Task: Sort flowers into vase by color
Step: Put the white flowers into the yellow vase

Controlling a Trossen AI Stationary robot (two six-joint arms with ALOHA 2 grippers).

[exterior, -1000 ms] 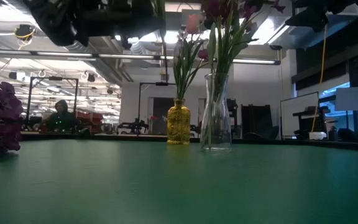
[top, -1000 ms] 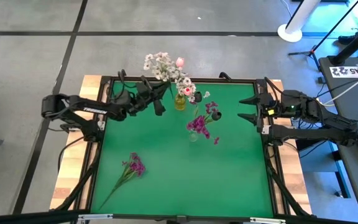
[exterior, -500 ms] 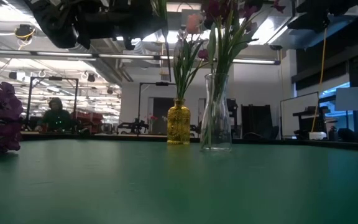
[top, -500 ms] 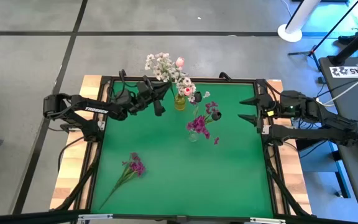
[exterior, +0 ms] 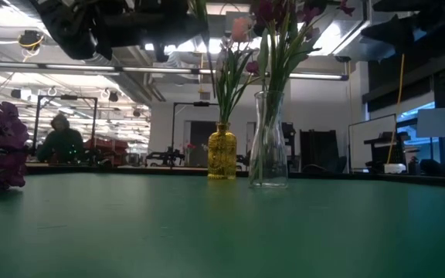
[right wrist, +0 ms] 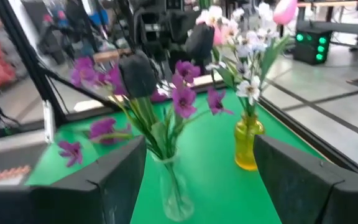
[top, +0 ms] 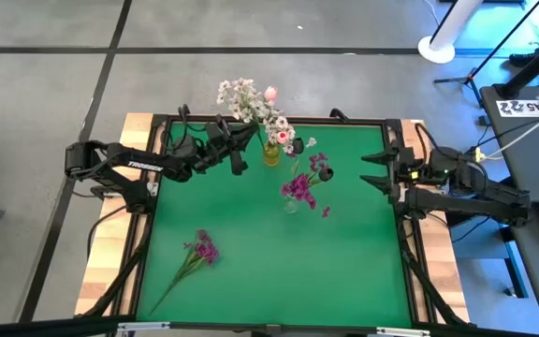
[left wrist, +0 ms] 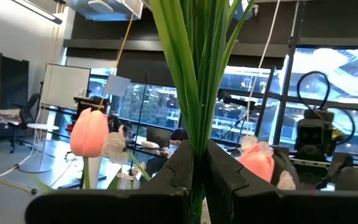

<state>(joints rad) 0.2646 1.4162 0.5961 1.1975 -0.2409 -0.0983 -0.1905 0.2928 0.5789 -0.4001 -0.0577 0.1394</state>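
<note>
Arms reach over the green table (top: pixel 279 271) from opposite sides. From the left edge, the left arm stretches level across the far-left corner, and the left gripper (top: pixel 247 137) hangs above the yellow vase (top: pixel 270 153) near the far rim. Its fingers (left wrist: pixel 179 171) are clamped on a bundle of green stems (left wrist: pixel 194 68), with pale pink tulip buds (left wrist: pixel 89 131) beside them. These pink-and-white flowers (top: pixel 247 98) fan out past the far edge of the table in the overhead view.

At the right edge the right arm is held high, reaching just past the rim, and the right gripper (top: pixel 374 167) has its jaws spread wide and holds nothing, pointing toward the middle.

Just in front of the yellow vase and to its right, close but apart from it, a clear glass vase (exterior: pixel 269 143) holds magenta-purple blossoms (top: pixel 299 186) and one dark bloom (top: pixel 327 173). A loose magenta sprig (top: pixel 197 253) lies flat on the near-left part of the mat, well apart from both vases.

The near and right parts of the table lie bare, with wide room between the right gripper and the vases. A person (exterior: pixel 59 141) sits in the room beyond.
</note>
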